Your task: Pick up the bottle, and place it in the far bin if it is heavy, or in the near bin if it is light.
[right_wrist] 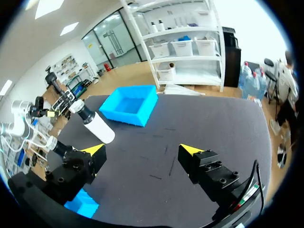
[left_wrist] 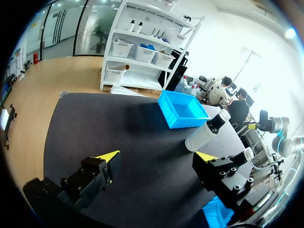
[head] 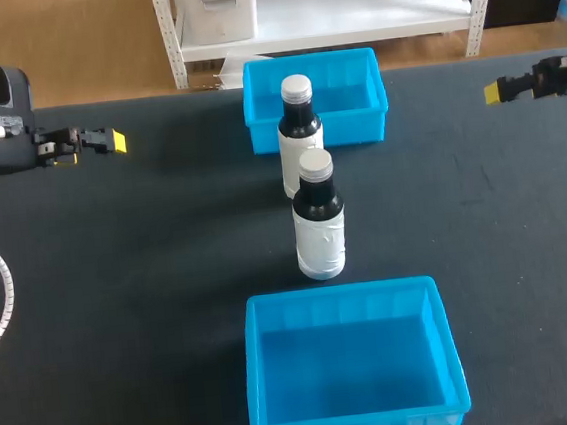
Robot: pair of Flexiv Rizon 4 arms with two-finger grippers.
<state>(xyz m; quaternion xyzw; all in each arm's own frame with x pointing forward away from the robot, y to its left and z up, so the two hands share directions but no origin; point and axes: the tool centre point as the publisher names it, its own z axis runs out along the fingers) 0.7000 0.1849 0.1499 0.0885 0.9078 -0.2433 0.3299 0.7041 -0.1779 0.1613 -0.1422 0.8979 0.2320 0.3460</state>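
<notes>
Dark plastic nearer bottle (head: 319,224) and farther bottle (head: 299,121) upright between blue plastic far bin (head: 259,109) and near bin (head: 336,293).
My left tool (head: 116,141) and right tool (head: 493,92) gape, empty, well apart.

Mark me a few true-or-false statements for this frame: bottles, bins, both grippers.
1. The nearer bottle and the farther bottle stand upright on the table, between the far bin and the near bin. True.
2. The left gripper is shut on a bottle. False: it is open and holds nothing, off at the table's left side.
3. One bottle already lies in the near bin. False: both bottles stand on the table outside it.
4. The right gripper is open and holds nothing. True.
</notes>
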